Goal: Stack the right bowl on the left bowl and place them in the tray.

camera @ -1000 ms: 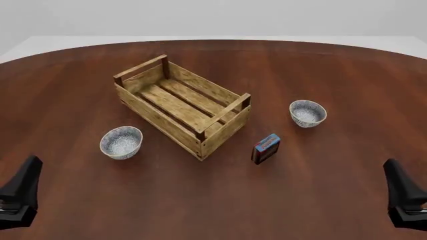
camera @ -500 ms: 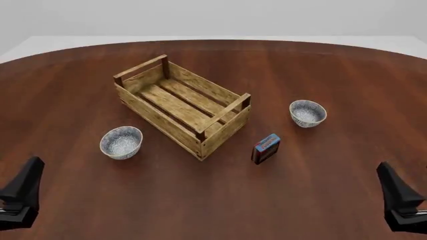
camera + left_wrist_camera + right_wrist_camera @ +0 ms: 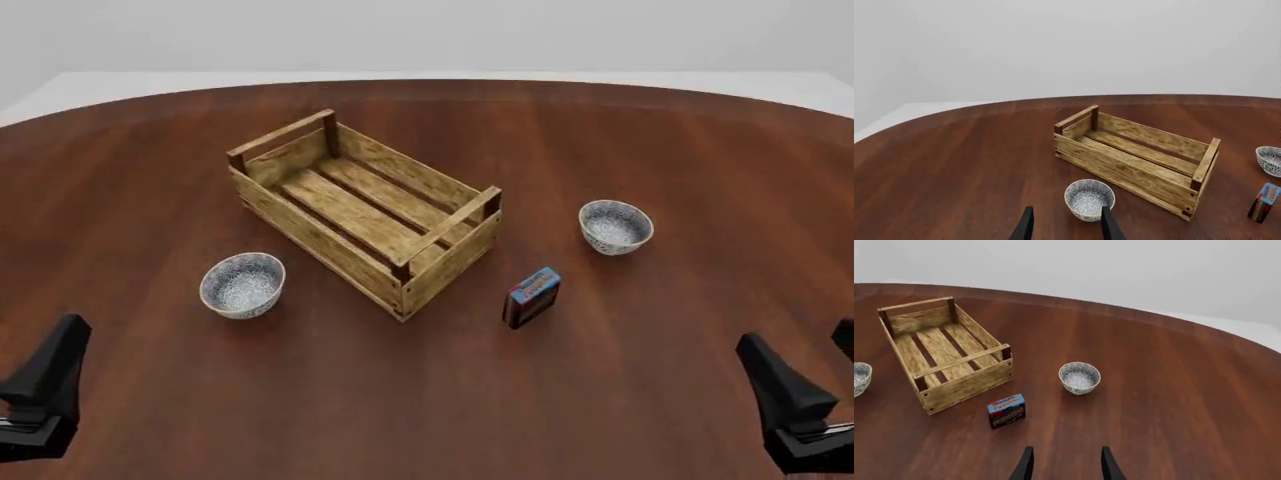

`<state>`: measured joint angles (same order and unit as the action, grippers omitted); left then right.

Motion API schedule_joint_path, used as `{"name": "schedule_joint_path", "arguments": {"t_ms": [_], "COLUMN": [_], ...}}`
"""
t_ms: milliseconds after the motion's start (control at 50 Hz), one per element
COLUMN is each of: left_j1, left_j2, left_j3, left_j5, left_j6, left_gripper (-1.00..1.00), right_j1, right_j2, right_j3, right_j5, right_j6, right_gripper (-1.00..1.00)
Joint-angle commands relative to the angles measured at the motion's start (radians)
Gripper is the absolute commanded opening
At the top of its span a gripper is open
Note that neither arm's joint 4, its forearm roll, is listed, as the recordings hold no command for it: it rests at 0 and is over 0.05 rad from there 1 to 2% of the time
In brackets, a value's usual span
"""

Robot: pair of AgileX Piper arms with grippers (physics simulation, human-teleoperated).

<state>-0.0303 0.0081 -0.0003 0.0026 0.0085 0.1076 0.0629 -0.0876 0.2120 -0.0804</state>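
Note:
The left bowl (image 3: 243,283) (image 3: 1089,199), white with a blue-grey pattern, stands upright on the table to the left of the tray (image 3: 315,241) (image 3: 1119,171). On the tray's other side stands the right bowl (image 3: 615,226) (image 3: 1079,377), just like the first. The tray is a light-wood slatted crate lying at an angle, with nothing in it. My left gripper (image 3: 1067,208) is open at the near left edge, short of the left bowl. Low at the near right, my right gripper (image 3: 1067,449) (image 3: 798,350) is open too, well short of the right bowl.
A small blue-and-red box (image 3: 533,297) (image 3: 1007,411) stands upright between the tray's near corner and the right bowl. The round dark-wood table (image 3: 441,400) spreads wide around everything.
In the front view my right gripper has shifted a little to the left and into the picture. The left gripper, bowls, tray and box stay where they were.

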Motion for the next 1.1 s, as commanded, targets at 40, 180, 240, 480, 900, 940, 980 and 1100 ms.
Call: {"name": "schedule_joint_path", "arguments": {"t_ms": [40,180,240,480,900,940,980,1100], "left_j1": [-0.002,-0.002,-0.002,-0.001,-0.003,-0.003,-0.002,0.000], "left_j2": [0.000,-0.003,0.006,0.005,0.005,0.005,0.006,0.007], "left_j3": [0.000,0.000,-0.001,0.000,0.000,0.000,0.000,0.000], "left_j5": [0.001,0.003,-0.005,-0.004,-0.004,-0.005,-0.005,-0.007], "left_j6": [0.002,0.003,0.003,0.003,0.006,0.005,0.005,0.006], "left_gripper": [1.00,1.00,1.00,1.00,1.00,1.00,1.00,1.00], "right_j1": [0.026,0.023,0.022,0.006,0.003,0.004,0.003,0.007], "right_j2": [0.115,0.192,0.225,0.349,0.553,0.590,0.609,0.693], "right_j3": [-0.034,-0.060,-0.061,-0.074,-0.107,-0.121,-0.129,-0.167], "right_j5": [-0.064,-0.123,-0.156,-0.262,-0.408,-0.428,-0.439,-0.477], "right_j6": [-0.003,-0.011,-0.010,-0.002,-0.008,-0.006,-0.004,0.003], "right_gripper": [1.00,1.00,1.00,1.00,1.00,1.00,1.00,1.00]}}
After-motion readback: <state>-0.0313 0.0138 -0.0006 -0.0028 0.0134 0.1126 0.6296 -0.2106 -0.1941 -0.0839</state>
